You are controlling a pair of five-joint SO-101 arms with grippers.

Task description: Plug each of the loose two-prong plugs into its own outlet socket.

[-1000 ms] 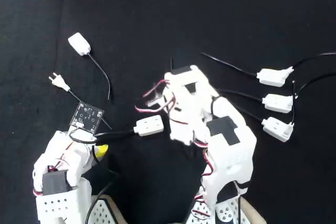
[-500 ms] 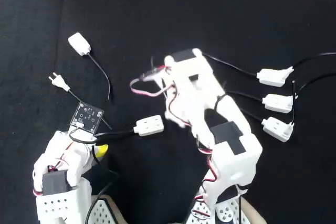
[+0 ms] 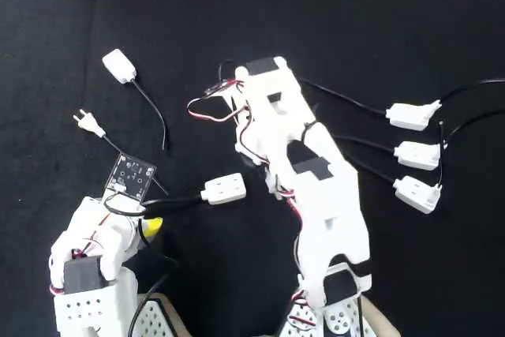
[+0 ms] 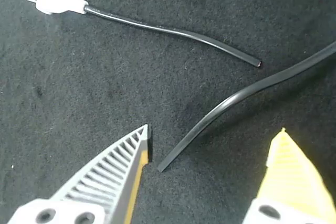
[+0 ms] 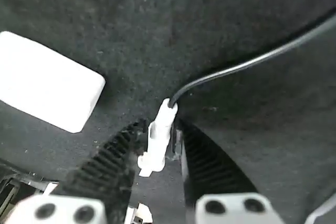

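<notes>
bench [image 3: 355,29]: black cloth top. at 10 o'clock lies a white adapter block [image 3: 118,65], black lead trailing toward 5. at 9, near it, a loose two-prong plug [image 3: 89,122], prongs pointing to 10; its short black cord [image 4: 173,32] ends in a cut tip. just off centre toward 7, a single outlet socket [image 3: 225,188], cord leaving toward 8. at 3 o'clock, well apart from those, three more in a column: far socket [image 3: 409,117], middle socket [image 3: 416,154], near socket [image 3: 417,193], each with black leads.
</notes>
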